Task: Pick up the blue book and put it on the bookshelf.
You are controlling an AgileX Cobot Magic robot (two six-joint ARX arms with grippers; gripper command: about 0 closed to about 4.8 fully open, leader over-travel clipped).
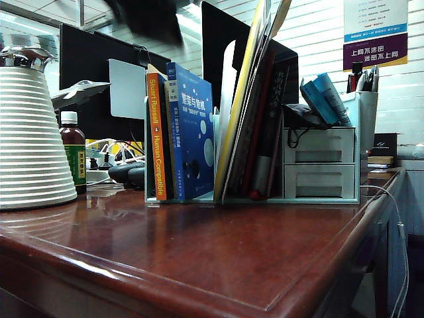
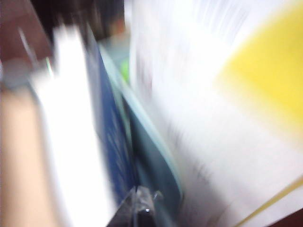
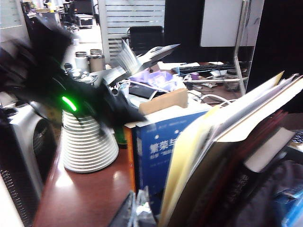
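Blue book already stood upright in the bookshelf, beside an orange-spined book; placing looked done. Left gripper, blurred above it, jaws together, held nothing. Right gripper, off to the side, was likewise closed and empty.

Sharp and evenly lit in the exterior view, with bright backlight from the blinds behind and soft glare streaks across the polished table; only a dark motion smear at the top edge. Heavily motion-blurred in the left wrist view: blown-out white pages, washed yellow, the blue book barely readable. Moderately soft in the right wrist view, bright window glare at the rear, a smeared black shape, possibly the left arm, streaking across.
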